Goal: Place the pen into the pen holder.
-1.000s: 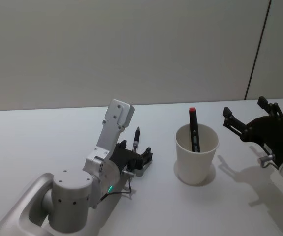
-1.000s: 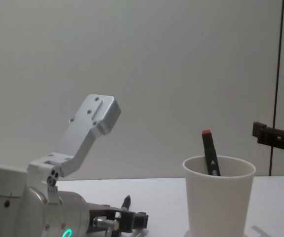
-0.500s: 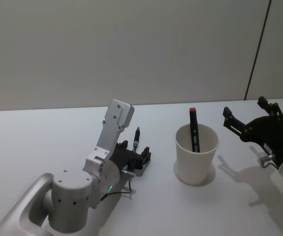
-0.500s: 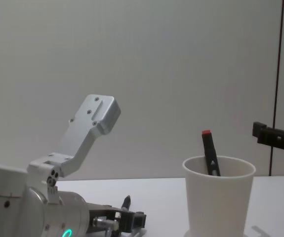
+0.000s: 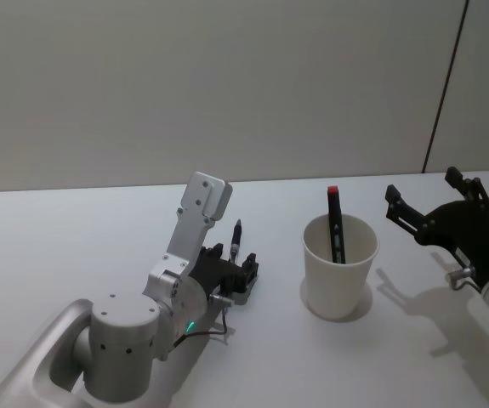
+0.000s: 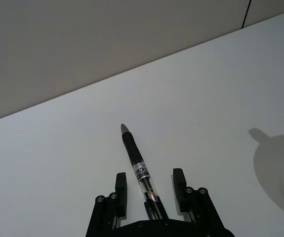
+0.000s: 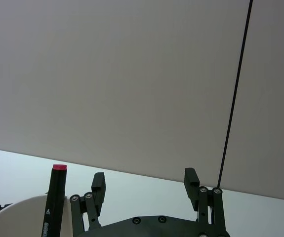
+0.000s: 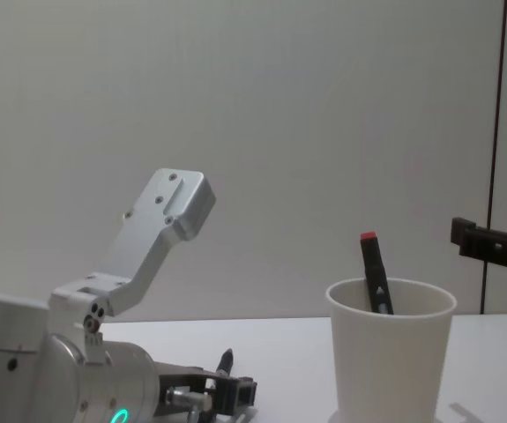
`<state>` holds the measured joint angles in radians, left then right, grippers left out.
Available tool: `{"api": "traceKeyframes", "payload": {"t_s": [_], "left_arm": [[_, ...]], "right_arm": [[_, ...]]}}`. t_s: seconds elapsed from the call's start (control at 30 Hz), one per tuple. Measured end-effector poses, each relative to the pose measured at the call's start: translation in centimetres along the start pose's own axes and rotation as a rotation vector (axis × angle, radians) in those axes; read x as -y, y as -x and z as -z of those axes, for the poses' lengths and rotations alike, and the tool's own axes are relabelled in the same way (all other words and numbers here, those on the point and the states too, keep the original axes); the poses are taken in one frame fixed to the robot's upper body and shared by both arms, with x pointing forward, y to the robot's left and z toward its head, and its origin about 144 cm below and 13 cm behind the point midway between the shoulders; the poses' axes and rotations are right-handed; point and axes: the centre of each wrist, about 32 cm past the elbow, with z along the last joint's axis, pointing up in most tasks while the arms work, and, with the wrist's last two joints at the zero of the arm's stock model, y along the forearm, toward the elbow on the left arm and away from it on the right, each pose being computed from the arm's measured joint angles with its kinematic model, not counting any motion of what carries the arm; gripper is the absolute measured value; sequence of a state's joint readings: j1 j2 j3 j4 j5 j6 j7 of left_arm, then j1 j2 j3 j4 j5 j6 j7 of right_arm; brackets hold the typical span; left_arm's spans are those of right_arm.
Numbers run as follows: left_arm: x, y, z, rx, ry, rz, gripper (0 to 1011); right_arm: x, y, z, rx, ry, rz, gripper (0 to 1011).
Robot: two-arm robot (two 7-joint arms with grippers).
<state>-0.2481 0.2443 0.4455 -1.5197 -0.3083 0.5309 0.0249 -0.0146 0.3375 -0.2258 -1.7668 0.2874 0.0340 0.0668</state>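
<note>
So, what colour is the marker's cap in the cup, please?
The marker's cap is red, clearest in the right wrist view.

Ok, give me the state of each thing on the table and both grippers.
Pen holder: upright, holding a red-capped marker.
Pen: outside the pen holder, ungripped.
Left gripper: open, low, straddling the pen.
Right gripper: open, empty, right of the pen holder.

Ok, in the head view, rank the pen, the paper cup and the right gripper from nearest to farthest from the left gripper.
1. pen: lies between the open fingers of the left gripper.
2. paper cup: to that gripper's right, mid-table.
3. right gripper: far right, beyond the cup, open.
</note>
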Motion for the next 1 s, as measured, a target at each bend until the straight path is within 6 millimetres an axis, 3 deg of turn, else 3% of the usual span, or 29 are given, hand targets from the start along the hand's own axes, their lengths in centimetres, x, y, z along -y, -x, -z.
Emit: {"api": "traceKeyframes", "payload": {"t_s": [1.0], "left_arm": [[0.0,0.0,0.0,0.0,-0.001,0.0,366]], "right_arm": [[0.0,0.0,0.0,0.0,0.0,0.0,1001]]}}
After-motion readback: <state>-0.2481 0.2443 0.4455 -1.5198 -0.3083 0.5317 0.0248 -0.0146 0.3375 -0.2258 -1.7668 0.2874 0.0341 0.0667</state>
